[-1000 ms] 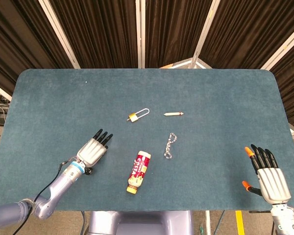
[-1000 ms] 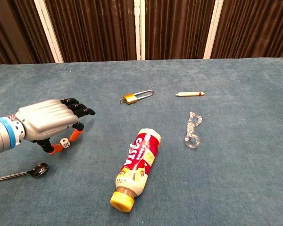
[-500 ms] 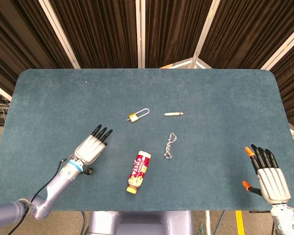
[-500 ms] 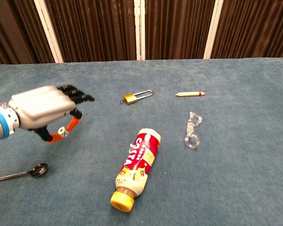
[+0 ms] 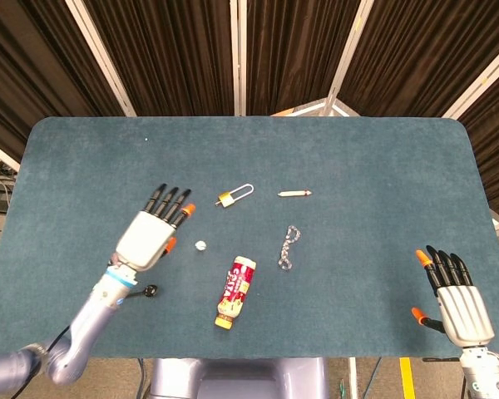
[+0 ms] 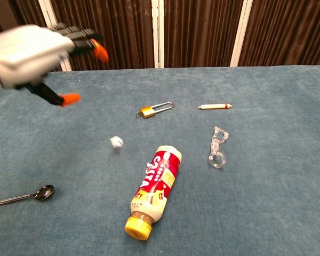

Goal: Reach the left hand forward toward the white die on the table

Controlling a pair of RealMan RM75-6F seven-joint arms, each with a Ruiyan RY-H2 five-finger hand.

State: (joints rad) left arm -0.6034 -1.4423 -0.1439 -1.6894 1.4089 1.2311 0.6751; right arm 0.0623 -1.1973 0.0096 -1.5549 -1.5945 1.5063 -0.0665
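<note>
On table [image 5: 382, 158] — 1 die [image 5: 200, 246], 1 bottle [image 5: 235, 292], 1 padlock [image 5: 235, 195].

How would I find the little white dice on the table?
Start at the red-and-white plastic bottle with a yellow cap lying near the blue table's front edge. Just up and left of its top sits the small white die, the only tiny white cube-like thing there.

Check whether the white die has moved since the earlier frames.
Yes. The die now lies nearer the bottle and farther from the spoon, clear of the left hand.
</note>
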